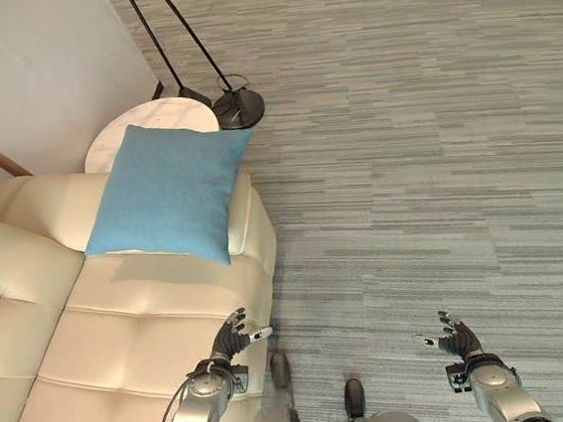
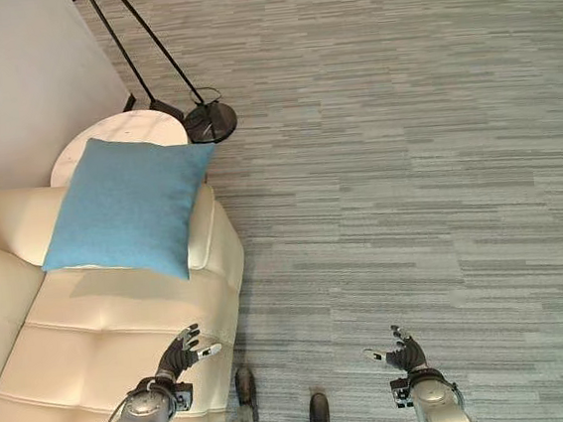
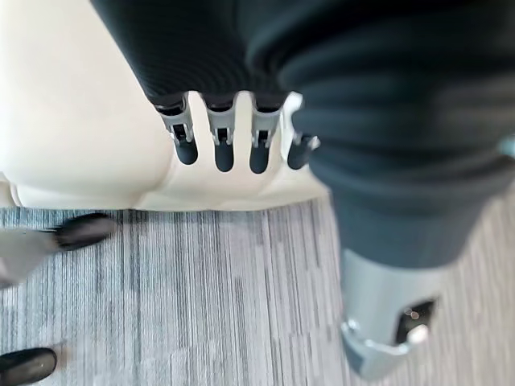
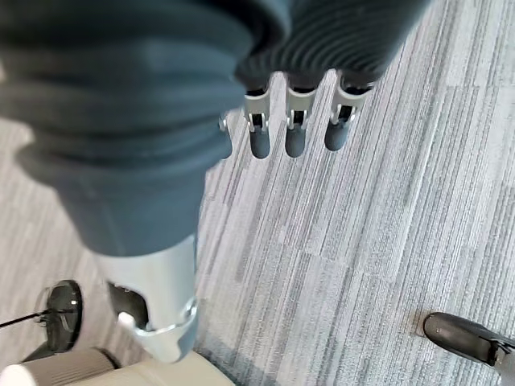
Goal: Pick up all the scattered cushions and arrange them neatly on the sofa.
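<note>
A square blue cushion [image 1: 170, 192] leans tilted against the arm of the cream tufted sofa [image 1: 144, 334], well ahead of the left hand [image 1: 236, 335], untouched.

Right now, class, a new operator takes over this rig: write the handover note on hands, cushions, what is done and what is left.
Left hand: open, empty, over the sofa's front edge.
Right hand: open, empty, above the carpet.
Blue cushion: propped on the sofa's end, by the round side table.
Done: that cushion is on the sofa.
Left: no other cushion is in sight on the carpet; look around for more, then straighten them.
</note>
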Tool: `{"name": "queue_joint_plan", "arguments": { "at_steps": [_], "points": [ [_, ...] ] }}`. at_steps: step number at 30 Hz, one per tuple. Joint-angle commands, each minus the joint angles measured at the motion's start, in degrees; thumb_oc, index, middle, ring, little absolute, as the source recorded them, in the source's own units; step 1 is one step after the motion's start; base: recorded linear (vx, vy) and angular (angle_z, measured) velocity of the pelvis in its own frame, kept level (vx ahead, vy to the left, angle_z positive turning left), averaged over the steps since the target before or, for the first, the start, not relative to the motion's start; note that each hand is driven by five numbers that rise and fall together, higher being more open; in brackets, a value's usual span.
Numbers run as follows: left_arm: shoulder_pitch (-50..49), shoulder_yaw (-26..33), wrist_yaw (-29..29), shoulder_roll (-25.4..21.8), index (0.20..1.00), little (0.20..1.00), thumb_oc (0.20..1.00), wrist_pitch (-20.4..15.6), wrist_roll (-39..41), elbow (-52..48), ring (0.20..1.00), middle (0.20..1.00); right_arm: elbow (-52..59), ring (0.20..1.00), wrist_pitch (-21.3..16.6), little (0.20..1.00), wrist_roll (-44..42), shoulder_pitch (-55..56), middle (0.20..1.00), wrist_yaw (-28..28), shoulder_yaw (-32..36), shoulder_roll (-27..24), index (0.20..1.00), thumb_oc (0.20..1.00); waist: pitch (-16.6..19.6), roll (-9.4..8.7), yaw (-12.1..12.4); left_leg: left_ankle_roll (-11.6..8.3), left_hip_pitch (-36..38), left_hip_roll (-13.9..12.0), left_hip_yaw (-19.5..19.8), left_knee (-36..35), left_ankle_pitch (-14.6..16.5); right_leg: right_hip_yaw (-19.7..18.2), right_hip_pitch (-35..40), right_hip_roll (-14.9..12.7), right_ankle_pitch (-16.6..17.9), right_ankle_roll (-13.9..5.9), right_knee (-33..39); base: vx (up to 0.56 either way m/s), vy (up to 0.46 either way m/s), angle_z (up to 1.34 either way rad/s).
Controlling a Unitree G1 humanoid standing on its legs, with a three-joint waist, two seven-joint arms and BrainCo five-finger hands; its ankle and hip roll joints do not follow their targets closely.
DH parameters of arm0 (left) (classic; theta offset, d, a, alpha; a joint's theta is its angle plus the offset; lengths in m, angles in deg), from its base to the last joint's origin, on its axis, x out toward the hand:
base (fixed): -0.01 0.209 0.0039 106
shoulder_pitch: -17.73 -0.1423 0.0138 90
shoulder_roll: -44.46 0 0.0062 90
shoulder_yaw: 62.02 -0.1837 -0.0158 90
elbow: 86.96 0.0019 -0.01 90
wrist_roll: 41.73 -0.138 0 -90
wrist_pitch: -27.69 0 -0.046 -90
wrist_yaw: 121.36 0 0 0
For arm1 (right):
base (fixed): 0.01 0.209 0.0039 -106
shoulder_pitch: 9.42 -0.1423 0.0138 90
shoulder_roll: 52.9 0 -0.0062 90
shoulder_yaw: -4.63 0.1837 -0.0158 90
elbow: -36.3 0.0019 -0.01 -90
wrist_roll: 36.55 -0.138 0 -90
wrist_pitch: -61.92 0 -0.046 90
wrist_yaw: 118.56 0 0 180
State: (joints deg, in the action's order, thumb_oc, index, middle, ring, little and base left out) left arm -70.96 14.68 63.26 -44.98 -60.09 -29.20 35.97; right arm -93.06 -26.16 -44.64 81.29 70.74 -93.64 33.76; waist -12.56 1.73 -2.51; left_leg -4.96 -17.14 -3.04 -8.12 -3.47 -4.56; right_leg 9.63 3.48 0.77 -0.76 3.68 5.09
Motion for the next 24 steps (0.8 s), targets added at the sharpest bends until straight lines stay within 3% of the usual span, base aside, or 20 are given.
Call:
{"name": "queue_joint_plan", "arguments": {
  "at_steps": [1,7,8,10,13,17,21,24],
  "points": [
    [-0.9,1.4,1.4,-1.1,1.000,1.000,1.000,-1.5,0.1,-2.2,1.000,1.000,2.7,1.000,-0.8,1.000,-0.6,0.8,1.000,0.6,0.3,-1.5,1.000,1.000,1.8,-0.25,1.0,1.25,4.8,-0.1,-2.7,1.1,-1.7,-0.6,-0.1,-3.2,-6.7,-8.14,-3.9,0.23,0.119,-0.26],
    [-3.1,2.4,0.9,-1.6,1.000,1.000,1.000,-1.1,-0.4,-1.5,1.000,1.000,2.0,1.000,-0.4,1.000,0.9,0.7,1.000,-0.6,-0.6,0.4,1.000,1.000,4.9,-1.89,1.9,3.78,8.1,2.0,-2.6,1.9,0.8,-1.7,0.7,-6.1,-8.4,-10.08,-9.6,0.27,0.135,-0.24],
    [-3.2,2.7,0.8,-2.0,1.000,1.000,1.000,-0.9,-0.3,-1.5,1.000,1.000,1.6,1.000,0.1,1.000,1.4,0.0,1.000,-1.1,-1.1,0.8,1.000,1.000,4.8,-2.06,2.1,4.87,9.6,2.4,-2.7,1.8,2.3,-1.7,-1.5,-6.9,-8.0,-11.30,-15.9,0.23,0.150,-0.14],
    [-3.2,2.7,0.7,-2.6,1.000,1.000,1.000,-0.9,-0.6,-1.5,1.000,1.000,2.3,1.000,0.1,1.000,1.5,0.2,1.000,-1.4,-1.0,1.1,1.000,1.000,4.7,-1.82,1.8,5.62,11.1,2.8,-2.6,1.5,3.3,-1.7,-4.2,-7.6,-6.5,-12.58,-21.8,0.15,0.105,0.00],
    [-3.1,2.8,0.8,-2.9,1.000,1.000,1.000,-1.0,-0.6,-1.7,1.000,1.000,2.7,1.000,0.1,1.000,1.2,0.4,1.000,-1.6,-0.8,1.7,1.000,1.000,4.3,-1.46,1.3,6.10,12.9,3.0,-2.1,0.6,3.9,-2.5,-7.7,-8.3,-4.7,-12.62,-26.0,0.17,0.029,0.18],
    [-2.1,2.8,0.9,-3.0,1.000,1.000,1.000,-1.3,-0.2,-1.6,1.000,1.000,2.1,1.000,0.0,1.000,0.6,-0.1,1.000,-1.5,-0.4,2.2,1.000,1.000,3.5,-0.43,0.2,5.47,14.7,2.5,-0.3,0.2,5.1,-4.5,-10.9,-8.9,-4.2,-11.72,-20.0,0.16,-0.074,0.33],
    [-1.1,2.8,1.4,-3.3,1.000,1.000,1.000,-1.9,0.1,-1.3,1.000,1.000,1.4,1.000,0.4,1.000,0.1,-0.4,1.000,-1.3,-0.3,2.4,1.000,1.000,2.4,-0.68,-1.4,4.30,17.5,2.2,3.0,0.8,7.1,-9.9,-15.2,-10.6,1.9,-13.50,-7.5,0.22,-0.181,0.35],
    [-0.7,2.9,1.7,-3.3,1.000,1.000,1.000,-2.2,0.5,-0.5,1.000,1.000,0.8,1.000,0.3,1.000,0.5,-0.7,1.000,-1.3,-0.6,2.3,1.000,1.000,2.3,-1.13,-2.0,3.44,19.7,1.4,4.8,0.6,8.2,-10.3,-16.9,-11.0,3.3,-14.10,-6.0,0.35,-0.390,0.65]
  ]
}}
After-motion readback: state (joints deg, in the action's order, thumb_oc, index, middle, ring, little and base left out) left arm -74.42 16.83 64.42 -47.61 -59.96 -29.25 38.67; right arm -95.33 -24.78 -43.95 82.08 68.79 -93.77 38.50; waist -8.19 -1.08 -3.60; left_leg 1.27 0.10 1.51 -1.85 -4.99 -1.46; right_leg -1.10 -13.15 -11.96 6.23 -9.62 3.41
